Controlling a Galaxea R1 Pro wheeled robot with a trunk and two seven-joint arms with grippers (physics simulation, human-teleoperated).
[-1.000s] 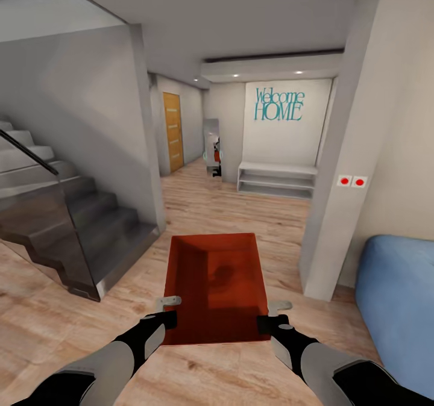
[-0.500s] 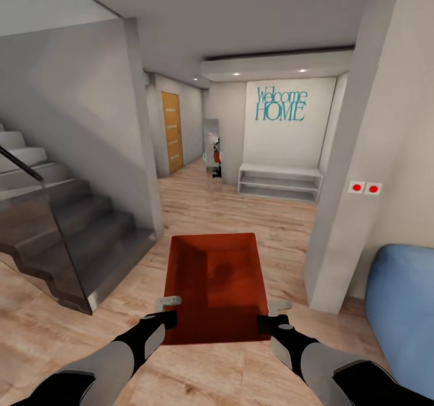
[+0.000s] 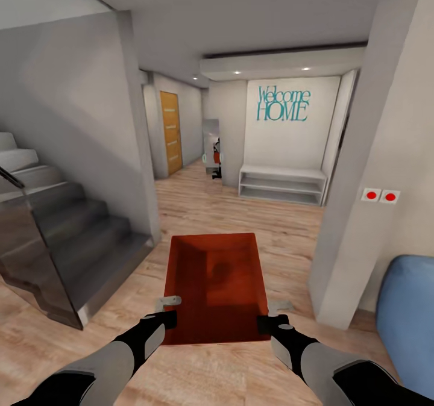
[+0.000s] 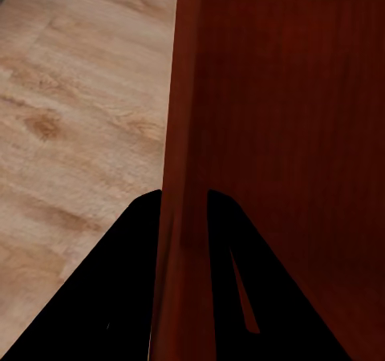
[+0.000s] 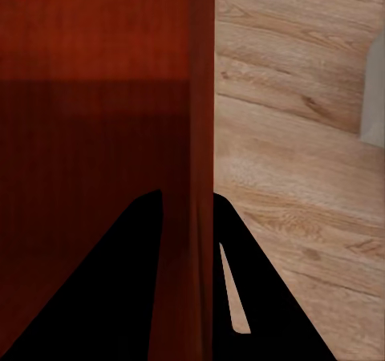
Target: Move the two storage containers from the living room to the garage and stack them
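Note:
One red-orange open-top storage container point(image 3: 217, 285) hangs level above the light wood plank floor, held between both arms. My left gripper point(image 3: 167, 320) is shut on its left side wall near the close end, and my right gripper point(image 3: 265, 323) is shut on the right wall. In the left wrist view the thin container wall point(image 4: 265, 136) runs between the dark fingers of the left gripper point(image 4: 183, 196). The right wrist view shows the same for the container wall point(image 5: 96, 96) and the right gripper point(image 5: 187, 194). The bin is empty inside. The garage is out of view.
A grey staircase point(image 3: 66, 237) with a glass panel stands at the left. A white wall corner point(image 3: 355, 225) with two red switches point(image 3: 380, 196) and a blue cushion point(image 3: 410, 309) are at the right. Ahead the hallway holds a white bench point(image 3: 282, 184) and a wooden door point(image 3: 170, 132).
The camera has rolled forward: stairs slide left, the wall corner and blue cushion slide right. The container and both grippers keep the same place in the view.

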